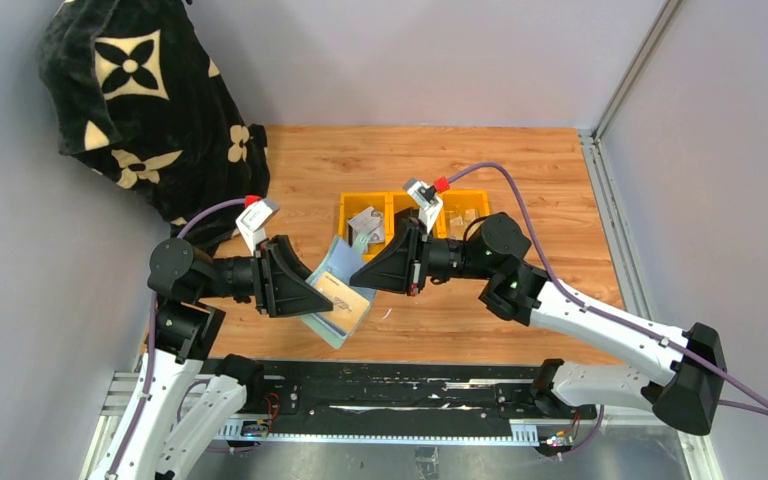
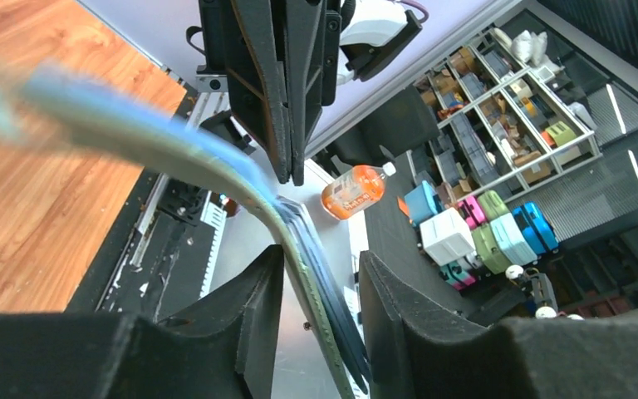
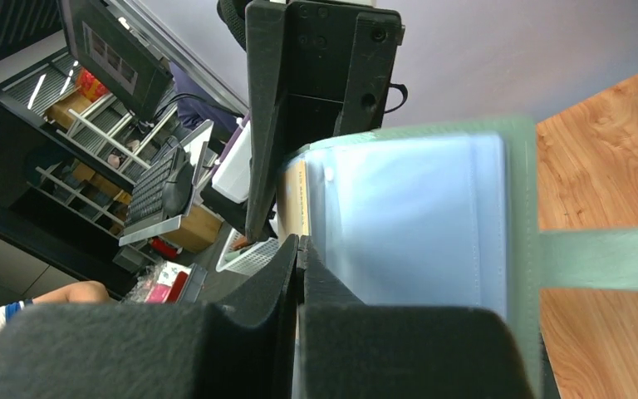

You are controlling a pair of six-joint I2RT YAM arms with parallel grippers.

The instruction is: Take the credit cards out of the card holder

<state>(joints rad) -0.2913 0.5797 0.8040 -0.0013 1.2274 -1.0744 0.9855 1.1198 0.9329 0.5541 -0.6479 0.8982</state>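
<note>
The card holder (image 1: 335, 262), pale green outside with blue-grey pockets, hangs open in the air above the table's near middle. My left gripper (image 1: 328, 300) comes at it from the left. In the left wrist view the holder (image 2: 216, 162) runs aslant between the jaws (image 2: 321, 252) and touches both fingers. A tan credit card (image 1: 352, 300) sticks out of a pocket. My right gripper (image 1: 354, 277) meets it from the right. Seen from the right wrist, those jaws (image 3: 299, 241) are shut on the holder's thin edge (image 3: 296, 195), beside the card.
A yellow bin (image 1: 396, 203) with compartments and small items stands just behind the grippers. A black blanket with cream flowers (image 1: 140, 100) is heaped at the back left. The holder's closure tab (image 3: 606, 258) sticks out sideways. Grey walls close in the table.
</note>
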